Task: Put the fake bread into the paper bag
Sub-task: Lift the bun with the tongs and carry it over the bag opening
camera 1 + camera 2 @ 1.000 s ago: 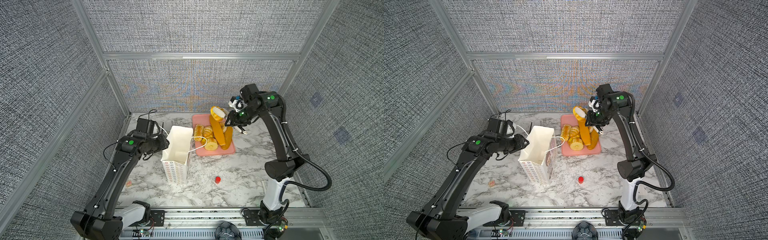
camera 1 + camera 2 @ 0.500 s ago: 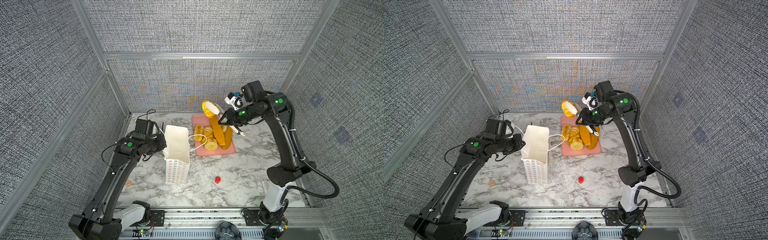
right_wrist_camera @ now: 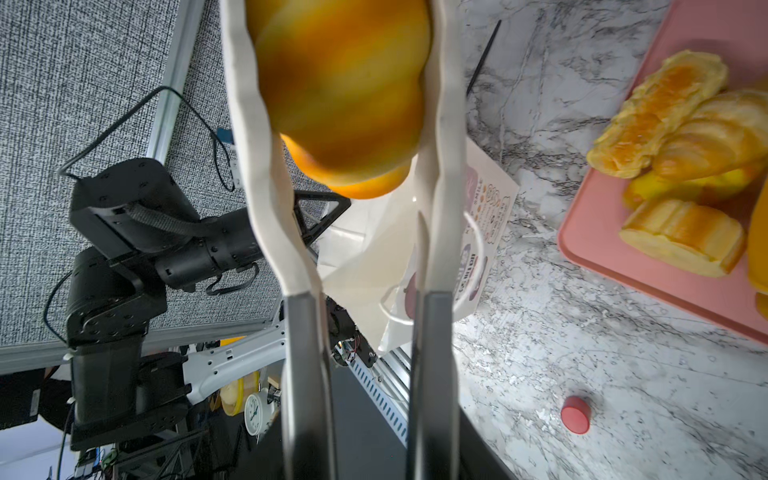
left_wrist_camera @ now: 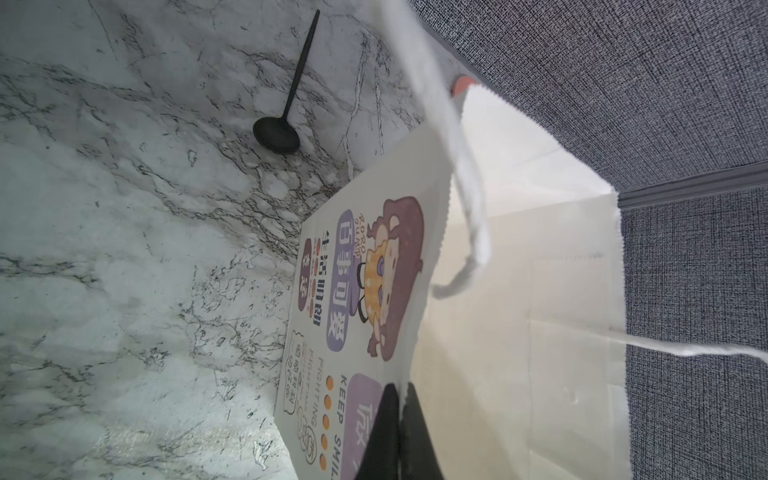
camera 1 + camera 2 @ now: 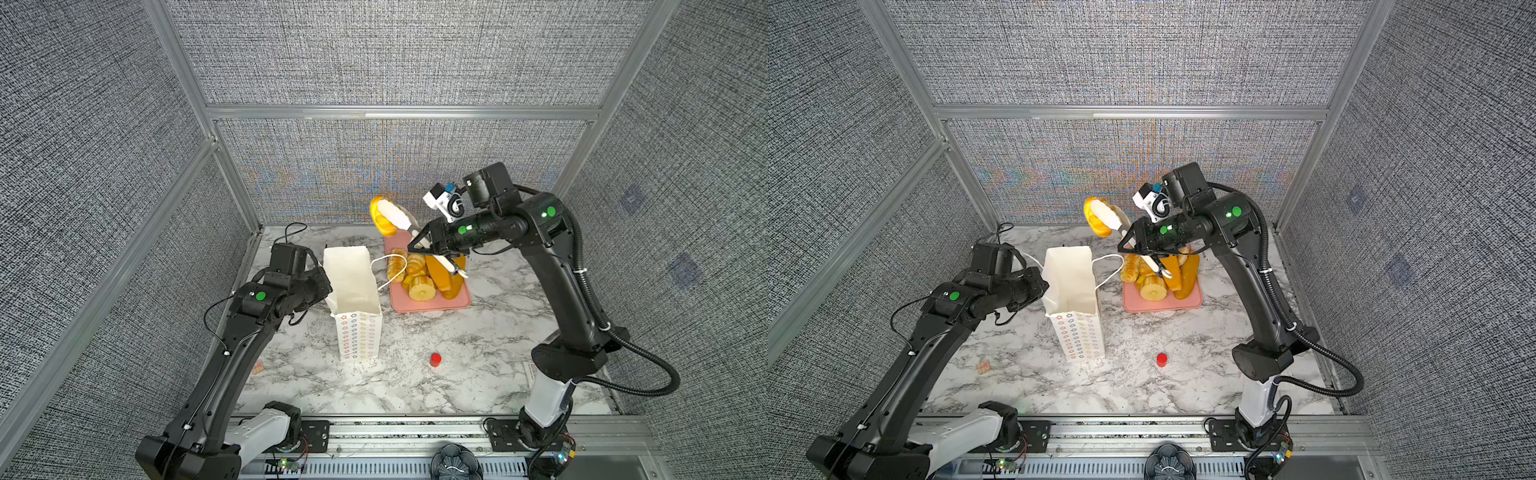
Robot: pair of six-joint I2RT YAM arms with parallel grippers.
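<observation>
One ridged bun (image 5: 381, 226) is hanging above the far end of the pink tray (image 5: 428, 306), pinched in the tongs held by the right gripper (image 5: 390, 214). The other fake bread (image 5: 422, 289) is lying on this tray. Just beside it, the left gripper (image 4: 400, 428) is pinching the rim of the standing paper bag (image 5: 358, 336).

One paper bag (image 5: 357, 336), one pink tray (image 5: 432, 305), one red cylinder (image 5: 435, 359), one black spoon (image 4: 277, 133) — and fake bread (image 5: 422, 289): at least five pieces on the tray, plus one bun (image 5: 377, 214) off it.

Pink tray (image 5: 430, 306) on marble tabletop (image 5: 478, 353), red cylinder (image 5: 435, 360) standing apart, black spoon (image 4: 276, 134) lying flat
</observation>
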